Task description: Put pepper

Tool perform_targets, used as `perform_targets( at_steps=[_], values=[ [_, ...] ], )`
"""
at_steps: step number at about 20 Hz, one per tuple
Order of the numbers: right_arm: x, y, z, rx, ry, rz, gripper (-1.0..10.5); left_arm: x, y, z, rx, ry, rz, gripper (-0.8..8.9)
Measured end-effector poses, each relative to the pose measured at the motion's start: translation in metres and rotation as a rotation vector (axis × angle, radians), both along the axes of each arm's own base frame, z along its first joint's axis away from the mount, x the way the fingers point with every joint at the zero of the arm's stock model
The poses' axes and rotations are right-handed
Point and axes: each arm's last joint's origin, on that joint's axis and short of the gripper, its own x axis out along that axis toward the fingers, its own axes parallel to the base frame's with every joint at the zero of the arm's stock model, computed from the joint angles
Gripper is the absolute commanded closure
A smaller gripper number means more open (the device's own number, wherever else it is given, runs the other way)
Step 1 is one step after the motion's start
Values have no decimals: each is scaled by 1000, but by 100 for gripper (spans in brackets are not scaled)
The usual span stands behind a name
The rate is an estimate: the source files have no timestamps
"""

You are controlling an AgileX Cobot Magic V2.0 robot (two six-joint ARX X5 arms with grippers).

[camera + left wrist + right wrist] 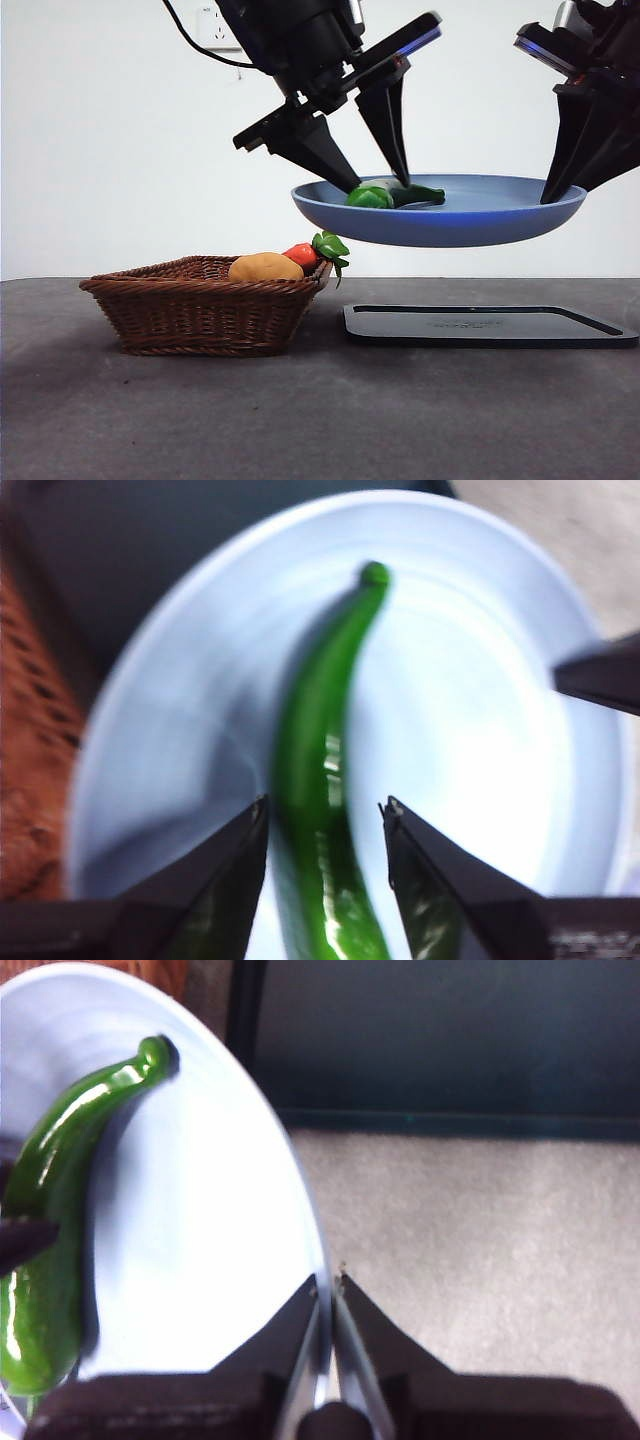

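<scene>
The glossy green pepper (400, 195) lies on a blue plate (450, 228) that is held in the air above the table. My left gripper (378, 186) hangs over the plate, open, its jaws straddling the pepper (330, 700) on either side with a small gap. My right gripper (560, 190) is shut on the plate's rim (322, 1260) at the right, carrying it. In the right wrist view the pepper (60, 1190) rests along the plate's far side.
A brown wicker basket (200, 300) stands on the table at the left, holding a tan potato (265, 267) and a red-orange vegetable with a green leafy top (305, 255). A flat black tray (480, 325) lies under the raised plate.
</scene>
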Motion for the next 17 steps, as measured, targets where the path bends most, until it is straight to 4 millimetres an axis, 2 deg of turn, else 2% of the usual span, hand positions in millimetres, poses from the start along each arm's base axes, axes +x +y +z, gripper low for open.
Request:
perform_targets(
  at_steps=[3,7,10,14,17],
  values=[
    [0,0,0,-1,6,0,941,-4,2,10,-43,-13,-26,566],
    [1,-4,-1,2,12,-24,941,-14,12,37,-88,-86,-67,566],
    [8,-14,-1,13,-9,-78,941,-23,23,56,-112,-130,-94,566],
    [28,-39,-12,26,-3,-204,941,-49,48,100,-190,-260,-118,566],
    [55,-54,-30,26,45,-267,941,-69,67,127,-246,-341,-124,566]
  ],
)
